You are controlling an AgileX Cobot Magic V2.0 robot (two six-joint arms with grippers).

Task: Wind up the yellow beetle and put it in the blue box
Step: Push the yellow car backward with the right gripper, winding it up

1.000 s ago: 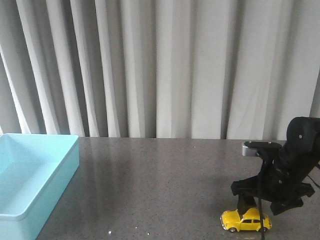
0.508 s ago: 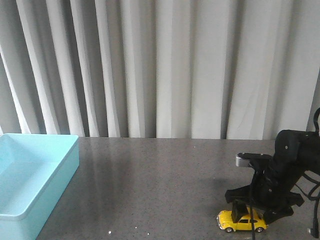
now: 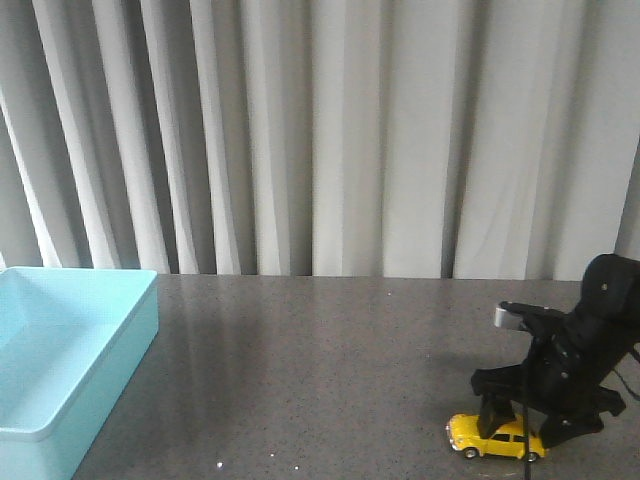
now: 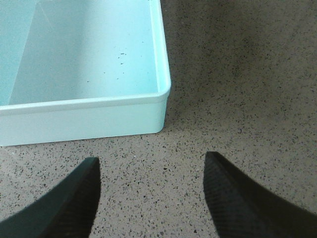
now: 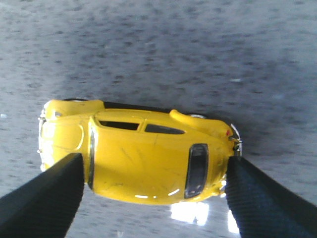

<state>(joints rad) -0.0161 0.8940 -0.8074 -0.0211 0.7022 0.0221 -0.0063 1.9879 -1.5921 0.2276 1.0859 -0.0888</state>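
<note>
The yellow beetle [image 3: 497,438] stands on its wheels on the dark speckled table near the front right edge. My right gripper [image 3: 510,425] is down over it. In the right wrist view the two black fingers press on the car's [image 5: 143,156] nose and tail, so the right gripper [image 5: 154,163] is shut on it. The blue box [image 3: 115,390] stands at the far left, with nothing in the part that shows. In the left wrist view my left gripper [image 4: 151,159] is open and empty, well above the table just before a corner of the box [image 4: 84,124].
A grey pleated curtain [image 3: 320,130] hangs behind the table's back edge. The dark speckled tabletop [image 3: 300,360] stretches between the box and the car. The left arm does not show in the front view.
My right gripper and the car slid a little to the left half a second ago, then back to the right. The box and the left gripper have not moved.
</note>
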